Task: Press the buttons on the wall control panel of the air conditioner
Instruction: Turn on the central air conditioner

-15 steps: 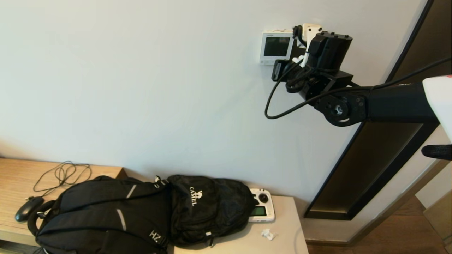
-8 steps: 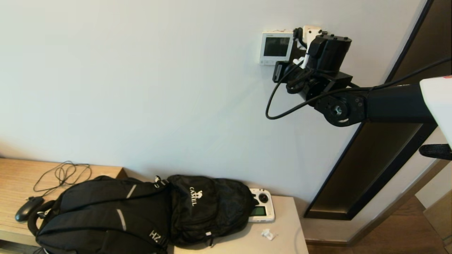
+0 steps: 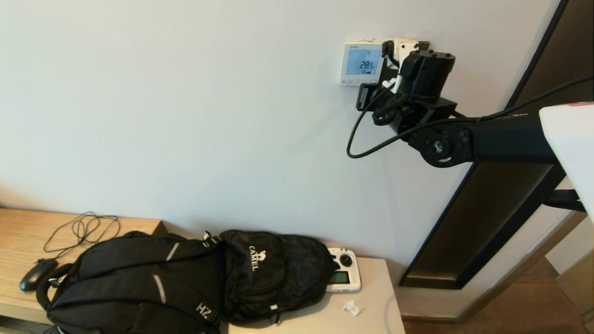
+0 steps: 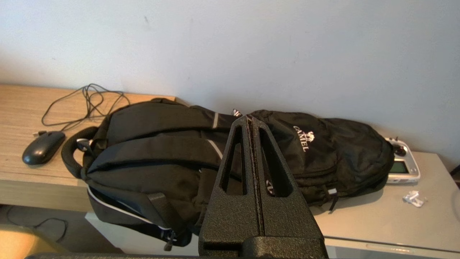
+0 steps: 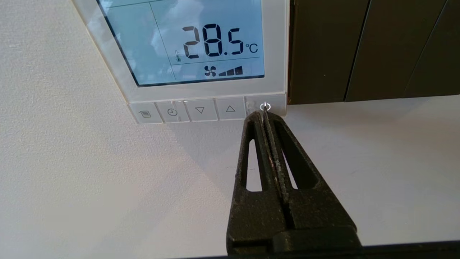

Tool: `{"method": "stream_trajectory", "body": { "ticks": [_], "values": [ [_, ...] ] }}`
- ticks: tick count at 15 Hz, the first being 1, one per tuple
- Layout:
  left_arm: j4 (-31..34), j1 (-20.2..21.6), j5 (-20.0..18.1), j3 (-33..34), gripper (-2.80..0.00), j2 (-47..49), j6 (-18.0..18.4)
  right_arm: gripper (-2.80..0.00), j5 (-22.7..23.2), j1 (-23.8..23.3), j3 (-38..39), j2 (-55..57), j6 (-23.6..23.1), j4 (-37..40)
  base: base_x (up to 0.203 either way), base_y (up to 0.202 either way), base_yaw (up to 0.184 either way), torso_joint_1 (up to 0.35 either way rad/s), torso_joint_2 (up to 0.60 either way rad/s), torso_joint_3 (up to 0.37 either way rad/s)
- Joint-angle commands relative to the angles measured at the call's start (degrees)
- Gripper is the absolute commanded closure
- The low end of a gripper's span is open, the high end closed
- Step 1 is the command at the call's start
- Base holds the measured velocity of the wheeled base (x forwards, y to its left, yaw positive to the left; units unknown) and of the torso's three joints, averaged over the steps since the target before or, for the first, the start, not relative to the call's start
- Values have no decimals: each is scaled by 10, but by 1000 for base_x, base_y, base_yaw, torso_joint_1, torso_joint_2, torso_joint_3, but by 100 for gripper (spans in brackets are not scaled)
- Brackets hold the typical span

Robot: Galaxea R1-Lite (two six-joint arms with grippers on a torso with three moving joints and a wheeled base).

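Note:
The white wall control panel (image 3: 361,63) hangs high on the wall, its blue screen lit and reading 28.5 °C (image 5: 212,41). Its row of grey buttons (image 5: 200,110) runs along the lower edge. My right gripper (image 5: 261,113) is shut and empty, its tip against the power button (image 5: 265,105) at the row's end next to the dark panel. In the head view the right arm's wrist (image 3: 420,88) covers the panel's right side, and the fingers are hidden. My left gripper (image 4: 250,120) is shut and empty, held in front of the backpack.
A dark glossy panel (image 5: 370,46) adjoins the thermostat. Below, a black backpack (image 3: 185,278) lies on a wooden desk (image 3: 18,227), with a mouse (image 3: 37,273), cable (image 3: 83,229), and a white handheld controller (image 3: 344,276) on a grey side table (image 3: 371,311). A dark door frame (image 3: 492,208) stands right.
The thermostat screen was dark and now glows blue with a reading. My right arm has shifted slightly left and toward the wall. The left arm has not moved.

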Motion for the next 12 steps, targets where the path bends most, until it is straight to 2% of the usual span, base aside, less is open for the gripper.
{"method": "stream_trajectory", "body": {
  "ticks": [1,5,8,12],
  "values": [
    [0,0,-1,0,0,0,0,0,-1,0,0,0,0,-2,0,0,0,0,0,0],
    [0,1,0,0,0,0,0,0,-4,11,17,-27,9,-8,0,0,0,0,0,0],
    [0,0,-1,0,0,0,0,0,-6,41,40,-45,8,-31,0,0,0,0,0,0],
    [0,1,-1,0,0,0,0,0,-7,66,19,-27,3,-31,0,0,0,0,0,0]
  ]
}}
